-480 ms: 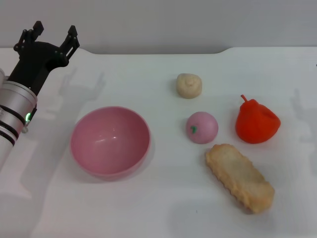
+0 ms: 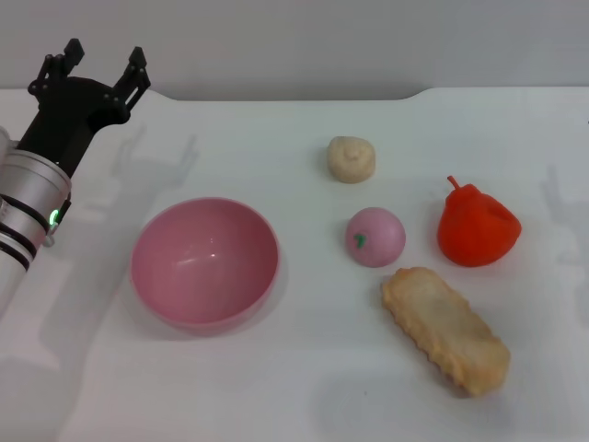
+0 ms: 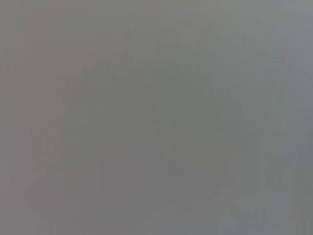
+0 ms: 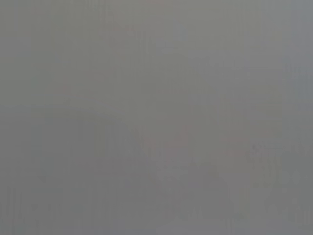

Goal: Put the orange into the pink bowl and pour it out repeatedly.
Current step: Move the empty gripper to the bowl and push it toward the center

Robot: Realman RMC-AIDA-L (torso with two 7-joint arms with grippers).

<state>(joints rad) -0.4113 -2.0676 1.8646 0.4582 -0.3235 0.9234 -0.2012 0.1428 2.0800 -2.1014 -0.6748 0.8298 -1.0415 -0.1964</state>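
White table (image 2: 294, 387) fills the head view, with a pale grey wall behind its far edge. Left gripper (image 2: 90, 66) hangs over the far left corner of the table, black, pointing away from the robot; its jaws stand wide apart and hold nothing. Its silver forearm runs back toward the near left edge. Right arm does not show in the head view.

Pink bowl (image 2: 204, 263) sits upright on the left half of the table, nearer the robot than the left gripper and well apart from it. Its inside is bare, nothing in it.

Orange (image 2: 477, 226) rests on the table on the right half, stem pointing up, well apart from the pink bowl. A small pink ball (image 2: 375, 237) with a green mark lies between the bowl and the orange, just beside the orange but not touching it. A beige bun (image 2: 352, 158) lies farther back, behind the pink ball. A flat, tan, bread-like piece (image 2: 445, 330) lies at a slant on the near side, just in front of the pink ball and the orange.

Left wrist and right wrist views show only a uniform grey field; nothing can be made out in either.
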